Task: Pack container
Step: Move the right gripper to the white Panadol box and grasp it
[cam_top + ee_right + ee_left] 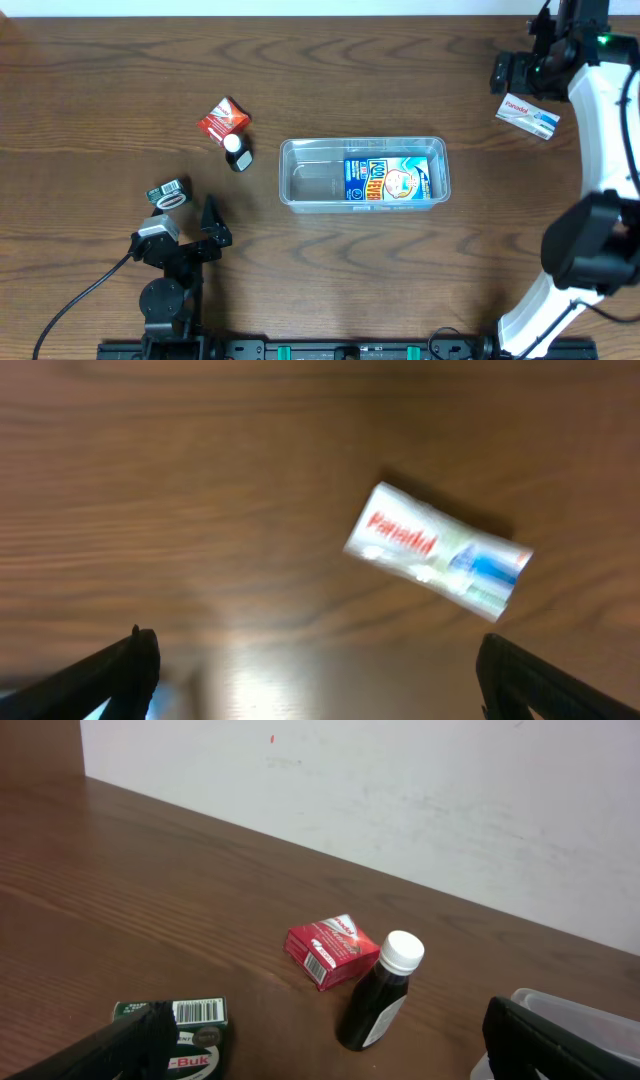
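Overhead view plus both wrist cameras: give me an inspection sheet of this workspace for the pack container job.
Surface: brown wood-grain table.
Job's things: clear plastic container near the centre, with a blue packet lying flat inside. The Panadol box, red box, dark bottle with white cap and green tin are outside it on the table.
Clutter: nothing seen.
Hands: left hand open by the green tin, holding nothing. Right hand open near the Panadol box, not touching it.
Cables: black cable from the left gripper's wrist camera toward the near edge.
Surroundings: white wall beyond the table.
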Motion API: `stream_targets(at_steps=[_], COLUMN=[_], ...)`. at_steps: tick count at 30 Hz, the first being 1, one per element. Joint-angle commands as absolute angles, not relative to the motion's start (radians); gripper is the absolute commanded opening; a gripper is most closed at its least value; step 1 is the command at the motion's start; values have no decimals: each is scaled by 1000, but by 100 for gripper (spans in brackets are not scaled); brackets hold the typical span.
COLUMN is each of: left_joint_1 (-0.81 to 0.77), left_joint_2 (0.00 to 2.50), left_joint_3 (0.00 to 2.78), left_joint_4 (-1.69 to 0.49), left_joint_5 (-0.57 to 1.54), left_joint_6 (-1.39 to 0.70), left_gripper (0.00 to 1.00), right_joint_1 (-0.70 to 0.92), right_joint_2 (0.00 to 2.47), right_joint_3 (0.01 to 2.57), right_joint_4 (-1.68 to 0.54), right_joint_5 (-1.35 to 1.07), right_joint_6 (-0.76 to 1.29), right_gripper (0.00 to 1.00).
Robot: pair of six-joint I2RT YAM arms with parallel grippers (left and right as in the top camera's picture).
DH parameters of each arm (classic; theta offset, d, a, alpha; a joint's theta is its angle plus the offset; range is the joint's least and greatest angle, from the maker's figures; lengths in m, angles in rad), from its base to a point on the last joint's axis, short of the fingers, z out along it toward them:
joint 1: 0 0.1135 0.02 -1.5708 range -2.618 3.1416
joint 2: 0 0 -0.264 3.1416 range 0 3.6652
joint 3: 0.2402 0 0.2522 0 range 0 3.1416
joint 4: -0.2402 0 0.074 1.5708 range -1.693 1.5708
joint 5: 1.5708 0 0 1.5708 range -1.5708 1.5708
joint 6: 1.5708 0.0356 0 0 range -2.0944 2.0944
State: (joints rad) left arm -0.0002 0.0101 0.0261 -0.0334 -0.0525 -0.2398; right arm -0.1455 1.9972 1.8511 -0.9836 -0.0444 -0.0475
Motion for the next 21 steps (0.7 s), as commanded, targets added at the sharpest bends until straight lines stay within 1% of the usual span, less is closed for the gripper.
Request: stream_targets(at_steps=[1, 7, 13, 18, 21], left_joint_1=[1, 1, 1, 1, 1], left_joint_2=[4, 4, 4, 4, 4], left_joint_3=[4, 4, 4, 4, 4], left_joint_4=[-70, -70, -70, -70, -70], left_joint_5=[-64, -64, -64, -64, -64], left_joint_6=[-245, -245, -245, -245, -245], left_gripper=[98, 98, 98, 98, 98], right_joint_1=[-151, -171, -214, -266, -294], right_joint_2=[2078, 2196, 2261, 2313, 2332], right_joint_3=[1858, 1858, 1858, 1858, 1858], right_joint_4=[-954, -840, -737, -738, -755], right_joint_5=[11, 15, 42, 14, -36], right_joint_6=[-309, -511, -544, -551, -551], right_gripper=[99, 99, 99, 99, 95])
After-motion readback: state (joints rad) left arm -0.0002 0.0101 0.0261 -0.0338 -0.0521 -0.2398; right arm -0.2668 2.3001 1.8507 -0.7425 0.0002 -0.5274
